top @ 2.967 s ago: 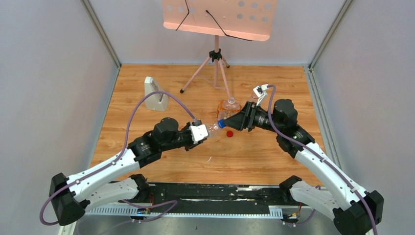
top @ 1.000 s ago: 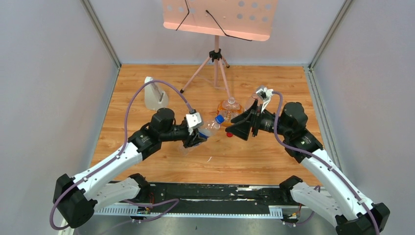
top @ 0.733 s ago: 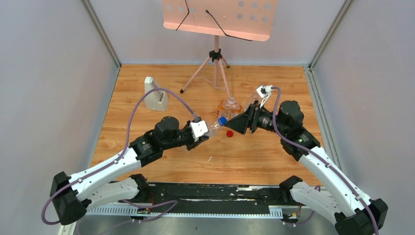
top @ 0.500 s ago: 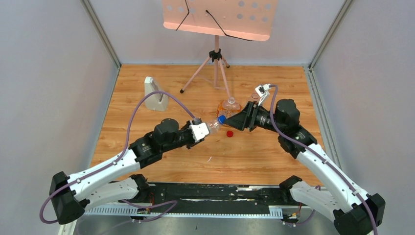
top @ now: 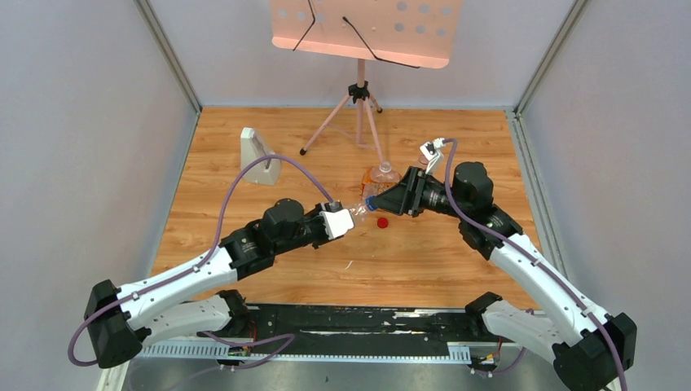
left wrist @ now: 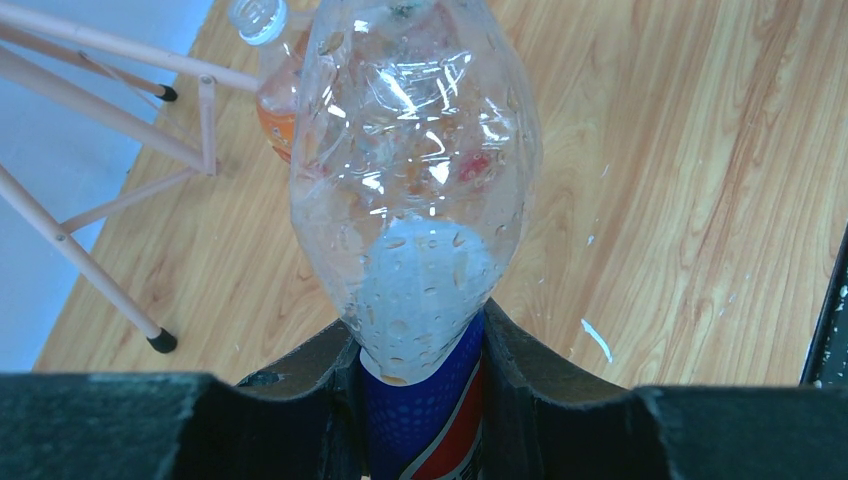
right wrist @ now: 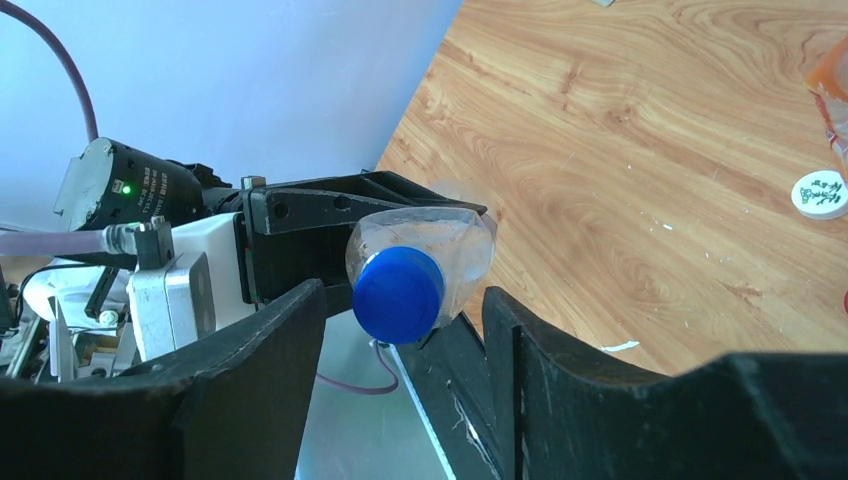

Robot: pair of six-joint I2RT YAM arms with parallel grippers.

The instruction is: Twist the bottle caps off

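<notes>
Our left claw point(left wrist: 420, 400) pinches the bottle point(left wrist: 415, 180) at its label, neck aimed into our right claw point(right wrist: 405, 310), which is spread either side of the blue cap point(right wrist: 398, 295), not touching.

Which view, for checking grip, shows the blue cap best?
Right wrist: the blue cap sits large and centred between the right gripper's open fingers. Top external shows only a blue speck; in left wrist the bottle hides it.

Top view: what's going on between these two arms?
The left gripper grips the Pepsi bottle by its labelled body, aiming its blue cap at the right gripper. That gripper's fingers flank the cap with gaps either side, so it is not yet gripped. A red cap lies loose on the table.
</notes>
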